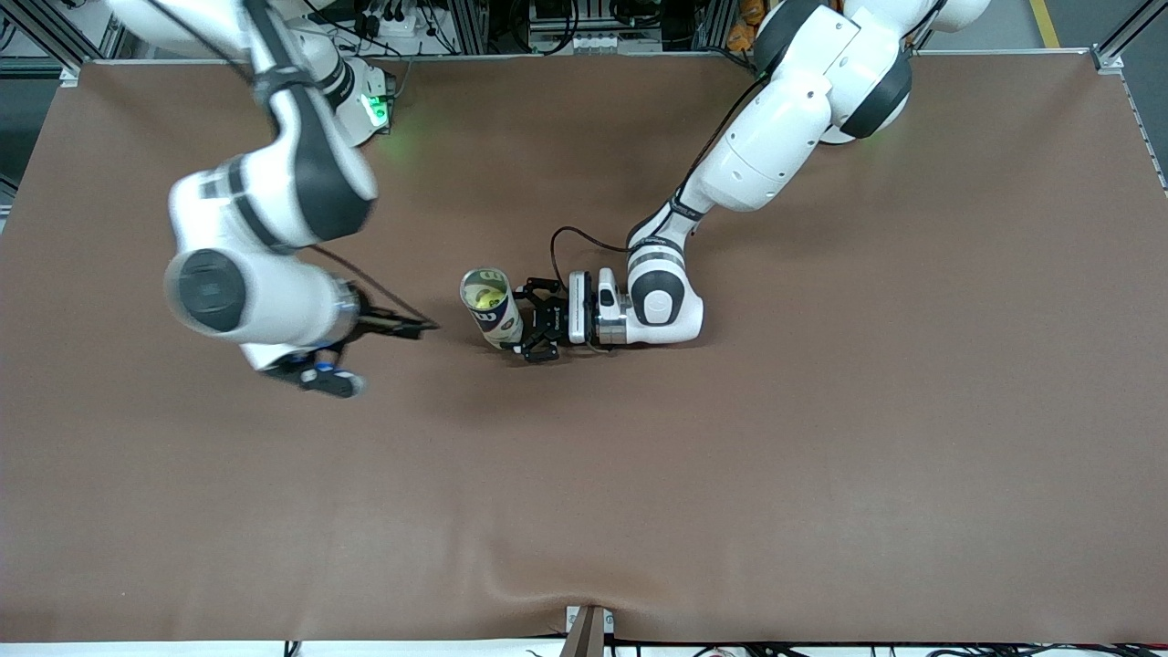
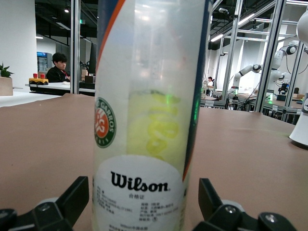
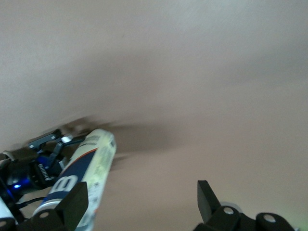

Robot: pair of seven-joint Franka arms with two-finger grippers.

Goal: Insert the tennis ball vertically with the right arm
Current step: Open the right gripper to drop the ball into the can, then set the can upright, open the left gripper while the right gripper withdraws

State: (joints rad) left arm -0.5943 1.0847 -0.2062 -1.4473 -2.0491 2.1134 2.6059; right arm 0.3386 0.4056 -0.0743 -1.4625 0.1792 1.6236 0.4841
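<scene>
A clear Wilson ball tube stands upright near the middle of the table, its top open. A yellow-green tennis ball lies inside it and shows through the tube wall in the left wrist view. My left gripper lies low at the tube's base, its fingers open with one on each side of the tube and a small gap to it. My right gripper is open and empty, in the air beside the tube toward the right arm's end of the table. In the right wrist view the tube lies off to one side of that gripper.
The brown cloth-covered table carries nothing else. A small clamp sits at its front edge. The left arm's white wrist rests low beside the tube toward the left arm's end.
</scene>
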